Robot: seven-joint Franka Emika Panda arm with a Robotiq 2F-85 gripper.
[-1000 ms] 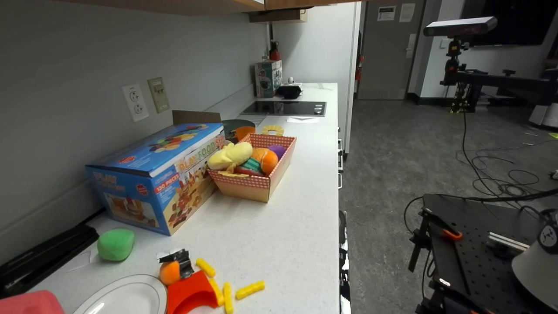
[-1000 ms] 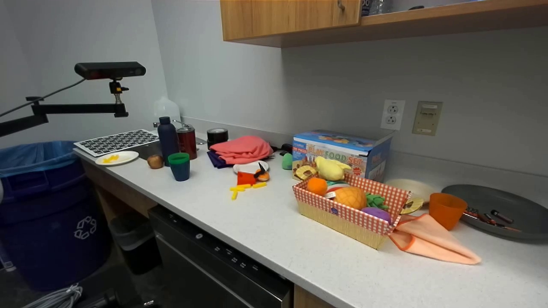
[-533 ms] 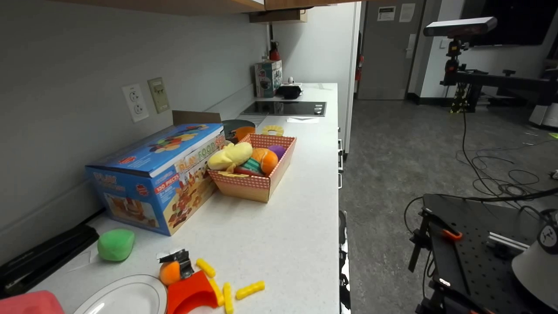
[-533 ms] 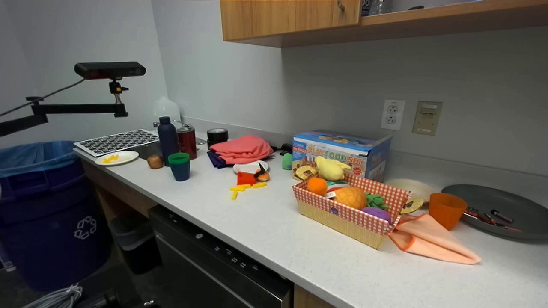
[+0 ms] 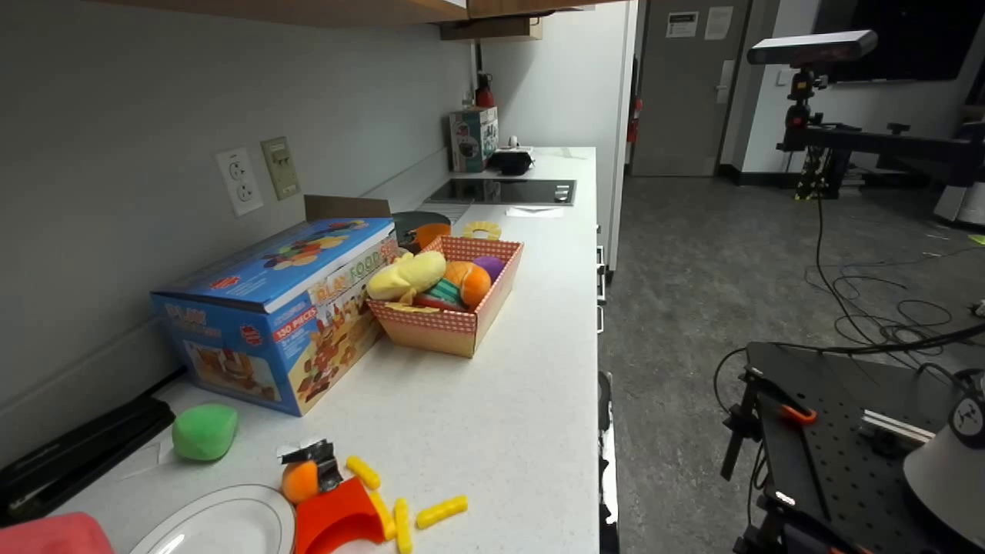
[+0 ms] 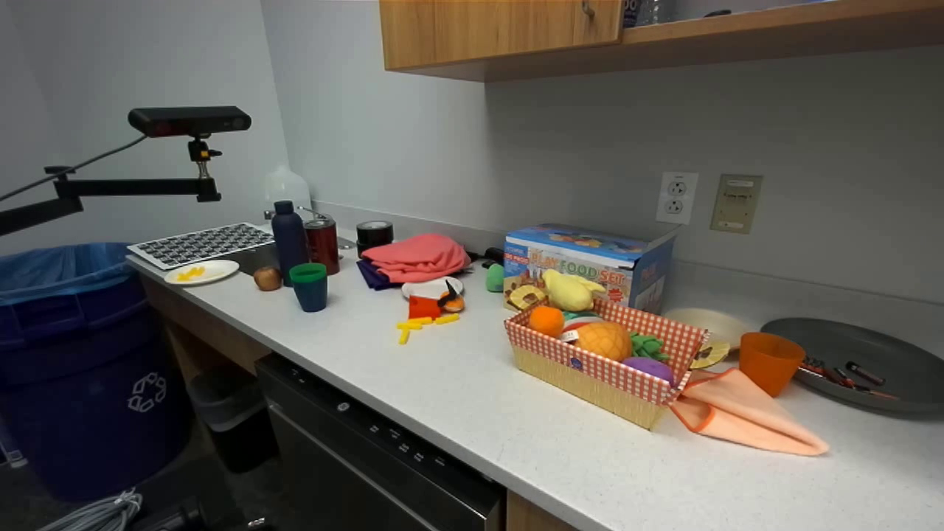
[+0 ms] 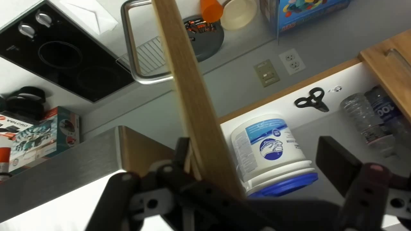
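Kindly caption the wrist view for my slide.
Open black end effector, wooden door edge and white plastic tub visible between its fingers.

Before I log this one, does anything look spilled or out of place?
Yes. Yellow toy fries lie strewn on the countertop beside a red carton, looking spilled. Loose batteries sit on a dark gray plate, an odd place for them. The cabinet door near the jaws also stands open.

In the wrist view, the bottom edge is cutting off the blurred gripper (image 7: 258, 157), which is hiding the lower end of the wooden cabinet door (image 7: 194, 96); whether they are touching is not showing clearly. The door is covering part of the gray plate (image 7: 208, 45). In an exterior view, the lower edge is cropping the white plate (image 5: 223, 523).
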